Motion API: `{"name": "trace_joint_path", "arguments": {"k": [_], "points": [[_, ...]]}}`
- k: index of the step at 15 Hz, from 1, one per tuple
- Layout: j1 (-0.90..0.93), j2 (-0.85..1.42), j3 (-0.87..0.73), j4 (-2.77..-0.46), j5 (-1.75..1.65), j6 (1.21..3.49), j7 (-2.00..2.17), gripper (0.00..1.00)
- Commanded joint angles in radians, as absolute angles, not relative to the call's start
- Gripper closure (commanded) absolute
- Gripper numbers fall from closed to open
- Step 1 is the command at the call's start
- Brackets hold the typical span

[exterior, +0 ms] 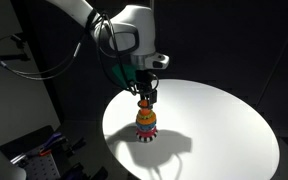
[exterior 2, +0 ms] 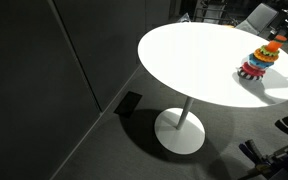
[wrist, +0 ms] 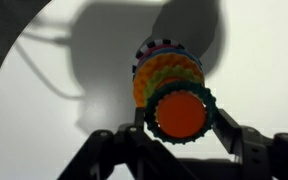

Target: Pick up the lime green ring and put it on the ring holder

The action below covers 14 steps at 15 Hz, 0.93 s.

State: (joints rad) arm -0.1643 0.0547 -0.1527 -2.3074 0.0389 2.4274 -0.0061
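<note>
Around the orange top of the ring holder sits the lime green ring, seen from the wrist. The end effector grips the ring, a finger on either side. The toy stands on a round white table.

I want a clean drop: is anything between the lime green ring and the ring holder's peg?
Nothing visible does. In the wrist view the gripper holds the lime green ring around the ring holder's orange top, above its yellow rings.
</note>
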Motion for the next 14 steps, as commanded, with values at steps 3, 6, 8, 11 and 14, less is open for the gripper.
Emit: {"name": "trace_joint_path", "arguments": {"k": [3, 6, 8, 11, 14], "points": [[-0.160, 0.050, -0.154, -2.297, 0.022, 2.400, -0.001, 0.00], [-0.160, 0.038, -0.153, -2.300, 0.010, 2.355, -0.022, 0.00], [-0.160, 0.026, -0.152, -2.304, 0.000, 2.298, -0.040, 0.00], [-0.160, 0.002, -0.150, -2.309, -0.013, 2.216, -0.078, 0.00], [-0.159, -0.033, -0.150, -2.322, -0.039, 2.170, -0.088, 0.00]]}}
